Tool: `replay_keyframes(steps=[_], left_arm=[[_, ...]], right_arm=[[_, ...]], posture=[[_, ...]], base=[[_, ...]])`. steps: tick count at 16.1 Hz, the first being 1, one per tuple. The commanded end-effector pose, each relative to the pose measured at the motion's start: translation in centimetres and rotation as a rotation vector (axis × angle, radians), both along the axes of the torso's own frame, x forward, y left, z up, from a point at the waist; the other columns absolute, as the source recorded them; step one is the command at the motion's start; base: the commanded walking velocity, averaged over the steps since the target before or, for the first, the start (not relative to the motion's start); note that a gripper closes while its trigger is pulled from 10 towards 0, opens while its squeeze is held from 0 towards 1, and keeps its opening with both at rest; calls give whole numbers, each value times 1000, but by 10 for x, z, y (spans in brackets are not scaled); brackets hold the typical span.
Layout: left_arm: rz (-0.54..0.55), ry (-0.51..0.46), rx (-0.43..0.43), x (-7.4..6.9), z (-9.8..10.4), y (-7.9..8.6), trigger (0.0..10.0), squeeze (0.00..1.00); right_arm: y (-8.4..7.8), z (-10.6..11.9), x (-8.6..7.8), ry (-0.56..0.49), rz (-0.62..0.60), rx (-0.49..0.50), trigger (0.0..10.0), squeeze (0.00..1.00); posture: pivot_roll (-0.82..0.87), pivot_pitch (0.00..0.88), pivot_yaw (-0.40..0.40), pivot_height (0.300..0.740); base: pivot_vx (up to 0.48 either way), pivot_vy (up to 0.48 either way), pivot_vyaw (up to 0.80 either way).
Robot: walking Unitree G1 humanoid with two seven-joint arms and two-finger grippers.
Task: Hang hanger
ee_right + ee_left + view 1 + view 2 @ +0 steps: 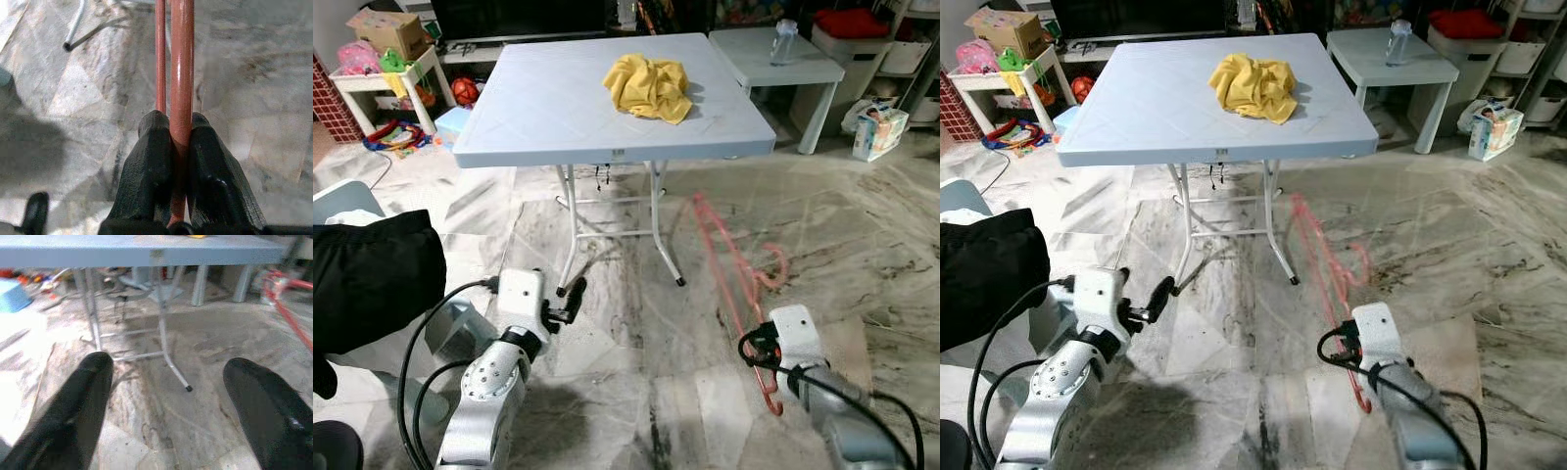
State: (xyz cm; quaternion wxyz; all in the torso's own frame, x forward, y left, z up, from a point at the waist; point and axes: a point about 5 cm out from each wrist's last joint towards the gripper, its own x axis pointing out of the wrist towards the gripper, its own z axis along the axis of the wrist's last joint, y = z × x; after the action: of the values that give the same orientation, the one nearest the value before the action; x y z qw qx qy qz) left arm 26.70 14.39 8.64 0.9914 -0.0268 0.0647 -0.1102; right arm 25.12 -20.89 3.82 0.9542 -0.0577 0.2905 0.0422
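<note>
**A:** Where is the hanger?

**B:** The red hanger [734,284] is in the right gripper [180,147], held over the marble floor [862,245] to the right of the desk's legs. It looks blurred in the head views; its hook curls out to the right, and its lower end sits down by the gripper.

**A:** How is that gripper holding it?

**B:** Its two black fingers [151,161] are pressed together on one thick red bar of the hanger, one finger on each side. A thinner red bar runs alongside, just beside the left finger in the wrist view.

**A:** And the left gripper?

**B:** The left gripper [171,396] is low over the floor in front of the desk, with its fingers spread wide apart and nothing between them. Its wrist view looks under the desk at the metal legs [164,338].

**A:** What is on the desk?

**B:** The pale blue folding desk [548,108] carries a crumpled yellow cloth [649,86] towards its far right part.

**A:** Anything else around?

**B:** A small white table [773,64] stands behind to the right with a clear bottle [784,41] on it. Toys [396,132] lie on the floor at the far left, and a black garment [372,279] lies on something at the robot's left.
</note>
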Motion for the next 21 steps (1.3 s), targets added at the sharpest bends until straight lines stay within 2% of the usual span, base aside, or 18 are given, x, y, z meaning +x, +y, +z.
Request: replay_keyframes(steps=[1,3,5,6,7,9,10,14,17,18,20,21], left_arm=[[56,-7,0,4,3,7,10000,1000],[108,4,5,2,1,12,10000,1000],[162,29,-57,-1,-4,17,10000,1000],[165,37,-62,-2,-5,18,10000,1000],[151,37,-59,-1,-5,18,10000,1000],[71,29,-42,1,-4,12,10000,1000],[49,23,-41,2,-4,10,10000,0],[30,64,-52,1,-9,7,10000,0],[8,8,53,-2,-9,18,10000,0],[28,5,59,-2,-9,22,10000,0],[18,-25,71,-1,-4,18,10000,0],[16,-30,70,-1,-3,17,10000,0]], right_arm=[[-1,6,-3,-15,-45,-4,0,0],[0,7,-10,-17,-94,-10,0,0],[-4,12,-14,-50,-186,-18,0,0],[-4,14,-15,-61,-199,-25,549,0],[-2,15,-17,-64,-214,-26,10000,0],[1,16,-18,-67,-231,-22,10000,0],[2,18,-17,-69,-240,-21,10000,0],[1,25,-9,-100,-266,-4,10000,0],[2,45,-2,-240,-281,57,10000,0],[2,58,0,-357,-274,55,10000,0],[0,68,-2,-449,-318,99,10000,0],[0,68,-3,-454,-326,105,10000,0]], posture=[[-78,39,27,740],[-79,39,30,740],[-81,41,31,740],[-85,44,35,740],[-85,44,35,740],[-93,45,35,740],[-95,43,36,740],[-95,38,37,740],[-90,34,40,740],[-89,33,39,740],[-90,31,41,740],[-90,31,41,740]], base=[[0,0,0],[0,0,0],[0,0,0],[0,0,0],[0,0,0],[0,0,0],[0,0,0],[0,0,0],[0,0,0],[0,0,0],[0,0,0],[0,0,0]])
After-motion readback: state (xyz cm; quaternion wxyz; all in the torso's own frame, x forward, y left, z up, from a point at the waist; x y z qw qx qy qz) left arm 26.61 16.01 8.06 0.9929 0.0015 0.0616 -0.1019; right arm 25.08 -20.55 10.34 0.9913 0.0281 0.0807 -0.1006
